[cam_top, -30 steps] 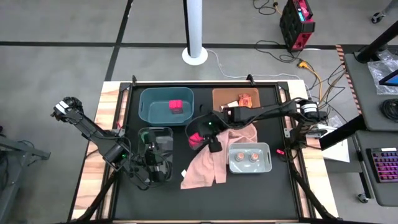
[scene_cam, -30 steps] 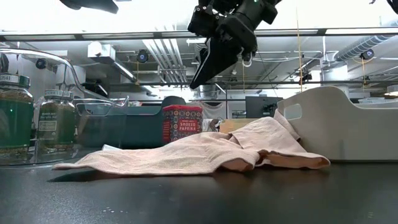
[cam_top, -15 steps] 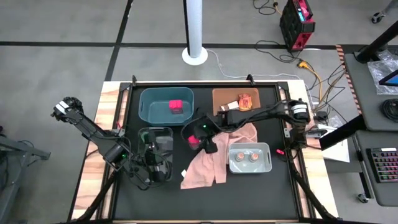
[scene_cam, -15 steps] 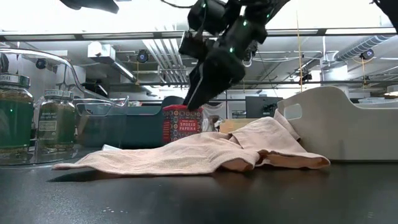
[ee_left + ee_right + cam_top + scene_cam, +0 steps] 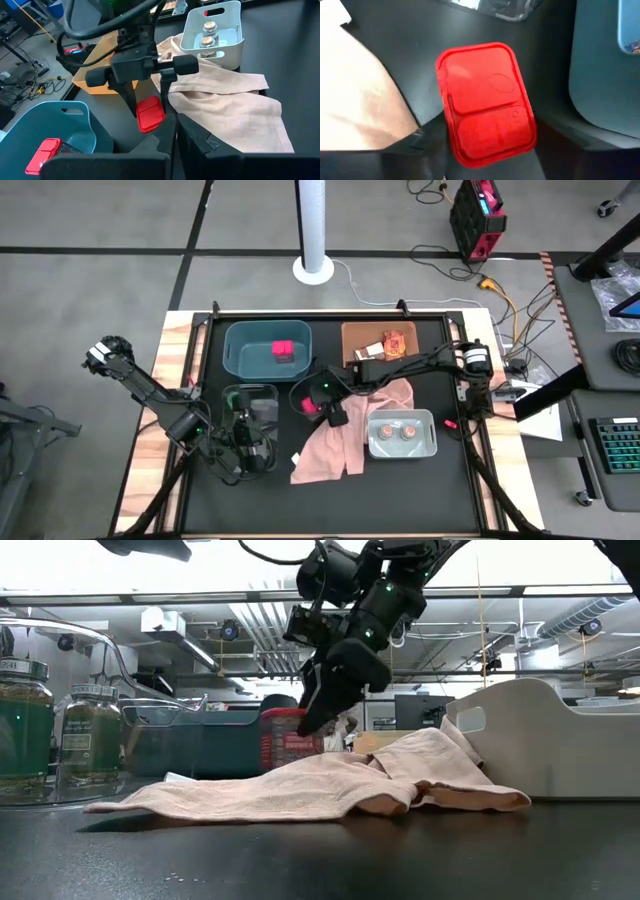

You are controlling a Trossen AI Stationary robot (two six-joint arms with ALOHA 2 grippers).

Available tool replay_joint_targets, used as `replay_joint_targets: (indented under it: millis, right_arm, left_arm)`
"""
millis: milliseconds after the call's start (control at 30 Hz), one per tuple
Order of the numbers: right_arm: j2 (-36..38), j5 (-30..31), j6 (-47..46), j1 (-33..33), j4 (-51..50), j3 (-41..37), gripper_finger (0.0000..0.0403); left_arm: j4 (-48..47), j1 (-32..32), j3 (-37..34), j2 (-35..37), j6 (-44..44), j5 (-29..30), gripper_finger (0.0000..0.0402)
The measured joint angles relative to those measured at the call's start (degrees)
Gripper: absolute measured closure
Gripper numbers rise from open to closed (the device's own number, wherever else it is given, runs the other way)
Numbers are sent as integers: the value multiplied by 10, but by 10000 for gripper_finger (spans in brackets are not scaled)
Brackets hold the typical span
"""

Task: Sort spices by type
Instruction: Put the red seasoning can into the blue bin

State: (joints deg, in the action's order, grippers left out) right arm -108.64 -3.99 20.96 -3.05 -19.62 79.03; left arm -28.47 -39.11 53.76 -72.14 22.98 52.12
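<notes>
Black bench (image 5: 400, 490) in a big open workshop, grey floor and cables all round. The right end effector (image 5: 325, 402) is down over a bright pink square box (image 5: 312, 405) that stands on the bench in the middle, just beside the edge of the pink cloth (image 5: 335, 445) and in front of the teal bin (image 5: 230, 350). It sits around the box's top, but honestly I can't tell if it's clamped on or just spread around it. A second pink box (image 5: 283, 351) lies inside the teal bin. Two brownish jars (image 5: 383, 432) with pinkish tops stand in the grey bin (image 5: 400, 452), which touches the cloth. The packets (image 5: 395, 342) are in the orange bin (image 5: 355, 340) at the back. Green-lid jars (image 5: 20, 730) stand in the clear bin (image 5: 250, 388) on the left. The left end effector (image 5: 175, 117) is parked at that clear bin, closed up tight with nothing in it.
</notes>
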Motion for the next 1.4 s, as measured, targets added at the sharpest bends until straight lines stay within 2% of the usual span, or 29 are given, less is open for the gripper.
replay_joint_targets:
  millis: [67, 267, 400, 567, 633, 767, 900, 1033, 1200, 1400]
  right_arm:
    - [0, -1, -2, 0, 1, 1, 196]
    - [0, -1, -14, 0, -3, 1, 196]
    - [10, -5, -28, 2, -15, 2, 196]
    - [59, 0, -44, 31, -11, 2, 196]
    - [85, 33, -45, 52, -10, 2, 196]
    - [124, 154, -37, 108, -5, 2, 196]
    - [131, 242, -19, 157, 32, 1, 196]
    - [121, 281, 2, 188, 73, 1, 196]
    - [122, 321, 20, 211, 108, 0, 196]
    - [122, 325, 57, 229, 159, 0, 196]
  left_arm:
    - [3, 0, 0, 0, 0, 3, 401]
    - [21, 1, 0, 0, 0, 14, 387]
    - [27, 1, 0, 0, 7, 14, 351]
    - [30, 1, -1, 0, 31, 10, 280]
    - [34, 1, -4, 0, 32, 9, 249]
    - [58, 2, -14, 0, 32, 14, 192]
    - [96, 5, -21, -3, 8, 30, 150]
    - [134, 7, -21, -24, -32, 33, 127]
    - [161, 11, -21, -61, -60, 29, 121]
    - [172, 25, -21, -94, -60, 51, 123]
